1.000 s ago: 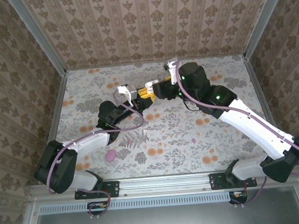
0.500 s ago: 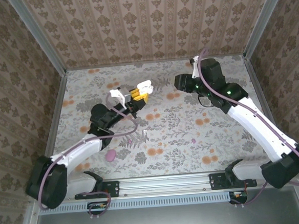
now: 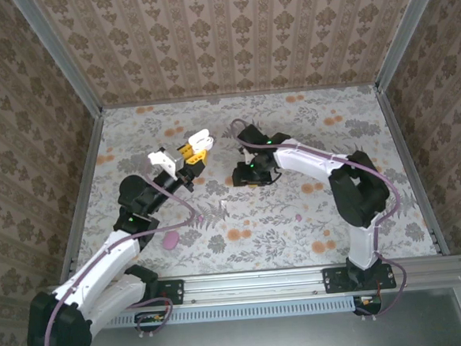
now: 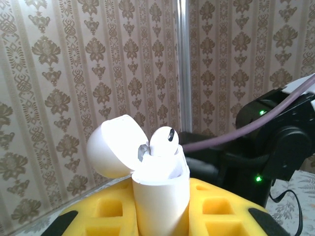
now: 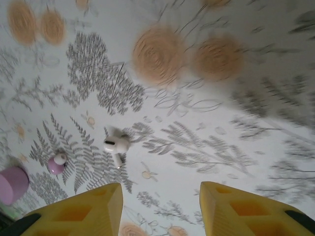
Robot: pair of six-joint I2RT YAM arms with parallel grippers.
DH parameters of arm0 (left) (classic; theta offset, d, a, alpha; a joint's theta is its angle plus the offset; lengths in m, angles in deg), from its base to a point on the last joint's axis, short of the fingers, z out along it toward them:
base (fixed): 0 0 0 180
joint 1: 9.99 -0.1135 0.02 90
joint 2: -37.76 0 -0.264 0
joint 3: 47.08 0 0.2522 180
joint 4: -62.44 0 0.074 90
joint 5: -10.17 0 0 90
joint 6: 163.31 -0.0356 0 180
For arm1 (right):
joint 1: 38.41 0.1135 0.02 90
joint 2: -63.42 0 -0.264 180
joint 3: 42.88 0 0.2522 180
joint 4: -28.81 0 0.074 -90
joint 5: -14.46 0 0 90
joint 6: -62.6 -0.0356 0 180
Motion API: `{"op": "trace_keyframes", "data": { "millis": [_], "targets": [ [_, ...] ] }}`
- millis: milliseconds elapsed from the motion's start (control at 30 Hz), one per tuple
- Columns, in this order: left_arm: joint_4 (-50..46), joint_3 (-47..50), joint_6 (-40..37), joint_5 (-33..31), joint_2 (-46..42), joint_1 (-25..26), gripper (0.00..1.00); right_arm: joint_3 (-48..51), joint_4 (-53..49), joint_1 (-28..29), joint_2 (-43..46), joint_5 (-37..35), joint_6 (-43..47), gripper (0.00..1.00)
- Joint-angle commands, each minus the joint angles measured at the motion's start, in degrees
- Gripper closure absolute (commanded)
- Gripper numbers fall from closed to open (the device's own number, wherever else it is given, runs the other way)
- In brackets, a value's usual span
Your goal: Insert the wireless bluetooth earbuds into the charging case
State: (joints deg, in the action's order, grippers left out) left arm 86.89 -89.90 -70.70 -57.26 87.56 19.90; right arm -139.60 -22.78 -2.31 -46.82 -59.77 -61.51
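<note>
My left gripper (image 3: 189,152) is shut on the white charging case (image 4: 161,196), held upright between its yellow fingers (image 4: 231,211). The case's lid (image 4: 110,147) is flipped open to the left, and one white earbud (image 4: 164,141) stands in it. In the top view the case (image 3: 200,139) is raised left of the table's centre. My right gripper (image 5: 160,206) is open and points down at the table with nothing between its fingers. A loose white earbud (image 5: 116,145) lies on the cloth ahead of its left finger. A pink earbud (image 5: 56,163) lies further left.
A pink case (image 3: 170,240) lies on the flowered cloth near the front left and shows at the right wrist view's lower left as the pink case (image 5: 12,183). A tiny pink piece (image 3: 297,215) lies right of centre. Patterned walls enclose the table (image 3: 361,235).
My right arm has swung away from the case, folded back and dropped to the table at centre, its jaws narrower. My left arm has drawn the case to the left.
</note>
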Motion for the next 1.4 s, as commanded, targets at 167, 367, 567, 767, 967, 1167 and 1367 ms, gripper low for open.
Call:
{"op": "trace_keyframes", "data": {
  "millis": [167,367,567,767,967,1167,1367],
  "targets": [
    [-7.05,0.71,-4.99,-3.97,-9.19,-0.88,0.86,-9.41,-4.69,5.26,-8.19,0.44,-1.99,0.53],
    [-9.06,-0.03,-5.52,-3.19,-10.16,-0.96,0.86,-12.75,-7.79,6.83,-11.57,-2.52,-0.72,0.57],
    [-7.10,0.41,-4.12,-2.71,-10.42,-0.89,0.86,-17.24,-12.23,8.69,-15.16,-6.90,0.61,0.57],
    [-7.40,0.31,-3.97,-2.70,-11.77,-0.81,0.86,-18.83,-12.02,9.25,-17.19,-6.07,0.17,0.58],
    [-8.27,0.32,-4.71,-2.07,-12.32,-0.82,0.86,-20.77,-13.27,9.47,-19.16,-6.41,0.14,0.59],
    [-8.15,0.58,-4.81,-2.21,-12.27,-0.80,0.86,-21.31,-13.69,9.59,-19.81,-8.01,-0.18,0.60],
    [-8.33,0.36,-4.79,-1.82,-12.27,-0.80,0.85,-22.30,-16.06,10.13,-21.14,-11.24,0.64,0.62]
  ]
}}
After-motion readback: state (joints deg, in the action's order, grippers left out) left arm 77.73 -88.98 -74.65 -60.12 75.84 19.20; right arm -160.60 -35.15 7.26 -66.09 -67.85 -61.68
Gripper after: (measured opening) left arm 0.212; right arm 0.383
